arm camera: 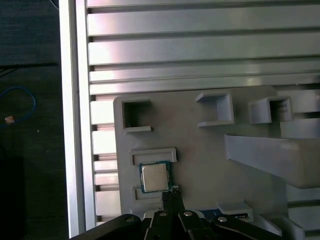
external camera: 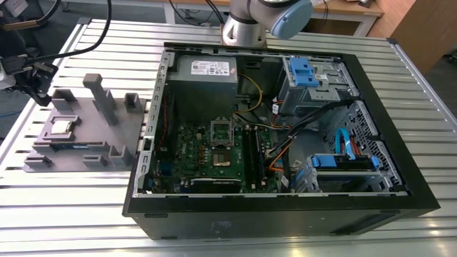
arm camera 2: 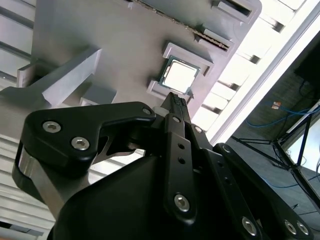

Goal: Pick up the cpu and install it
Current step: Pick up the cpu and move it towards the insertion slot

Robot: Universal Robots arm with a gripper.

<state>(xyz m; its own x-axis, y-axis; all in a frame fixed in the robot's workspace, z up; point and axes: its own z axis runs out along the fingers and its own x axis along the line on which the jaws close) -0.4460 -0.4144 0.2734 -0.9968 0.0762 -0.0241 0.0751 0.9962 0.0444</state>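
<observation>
While the cpu (arm camera: pixel 154 177) lies on its tray (arm camera: pixel 200 150), the closed pincer (arm camera: pixel 170 193) hovers near.

table (external camera: pixel 71 214): ribbed aluminium slats | floor (arm camera: pixel 30 175): dark | rear: wooden desk (external camera: pixel 350 8), wooden cabinet (external camera: pixel 421 27)

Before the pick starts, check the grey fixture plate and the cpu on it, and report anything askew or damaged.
Nothing stands out. The cpu lies flat and square in its framed recess on the grey fixture plate, with no visible damage. The gripper hovers shut near the cpu's edge.
</observation>
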